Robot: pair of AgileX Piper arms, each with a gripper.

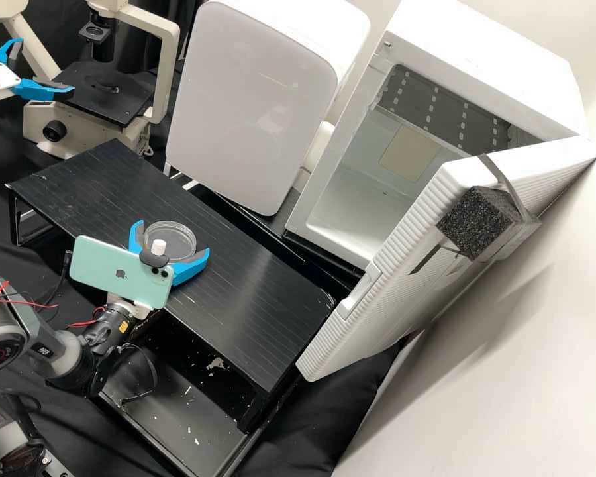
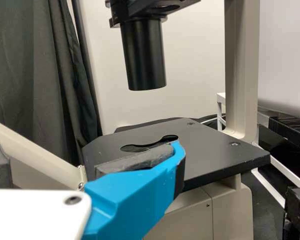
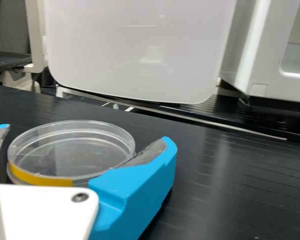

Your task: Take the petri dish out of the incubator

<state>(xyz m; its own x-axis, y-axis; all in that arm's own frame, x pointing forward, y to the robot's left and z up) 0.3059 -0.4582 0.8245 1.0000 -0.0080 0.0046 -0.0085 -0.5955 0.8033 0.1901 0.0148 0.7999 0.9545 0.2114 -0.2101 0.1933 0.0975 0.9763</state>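
Observation:
In the high view, my right gripper [image 1: 173,237] is over the black stand [image 1: 245,298], shut on the clear round petri dish [image 1: 168,242]. The right wrist view shows that gripper [image 3: 86,135] with a pad at each side of the petri dish [image 3: 72,155], which lies flat and has yellow tape on its rim. Whether the dish touches the stand I cannot tell. At the upper left, my left gripper [image 1: 46,65] is open by the microscope stage [image 1: 109,99]; in the left wrist view the gripper [image 2: 92,145] has nothing between its fingers. The incubator [image 1: 331,199] stands with its door swung open.
A white box-shaped device [image 1: 245,106] stands behind the stand, left of the incubator. The incubator door [image 1: 391,265] reaches forward past the stand's right end, with a black foam block [image 1: 480,222] on it. A dark tray [image 1: 179,404] lies below the stand's front.

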